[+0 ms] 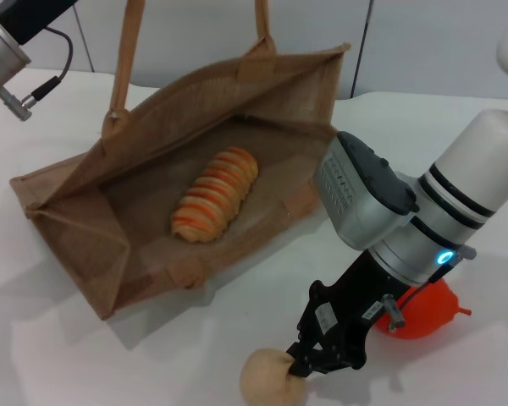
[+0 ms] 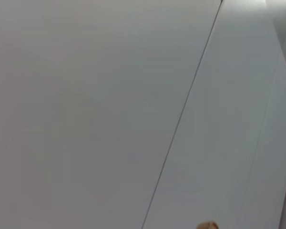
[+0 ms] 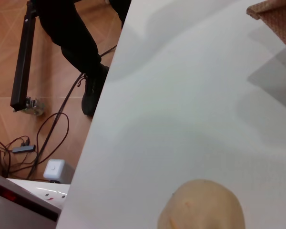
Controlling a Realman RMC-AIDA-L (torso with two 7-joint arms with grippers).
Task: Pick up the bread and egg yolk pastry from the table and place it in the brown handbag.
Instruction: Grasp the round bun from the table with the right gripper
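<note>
The brown handbag (image 1: 76, 228) lies open on its side across the white table, its handles reaching toward the back. The bread (image 1: 216, 203), striped orange and cream, rests inside it on the lower wall. The egg yolk pastry (image 1: 269, 381) sits on the table at the near edge, and it also shows large and close in the right wrist view (image 3: 201, 206). My right gripper (image 1: 303, 365) is low over the table and touches the pastry's right side. My left arm is parked high at the back left, with its gripper out of view.
A red-orange fruit (image 1: 425, 311) lies on the table just behind my right forearm. A corner of the handbag (image 3: 275, 19) shows in the right wrist view. Beyond the table's near edge the floor holds cables and a stand (image 3: 24, 62).
</note>
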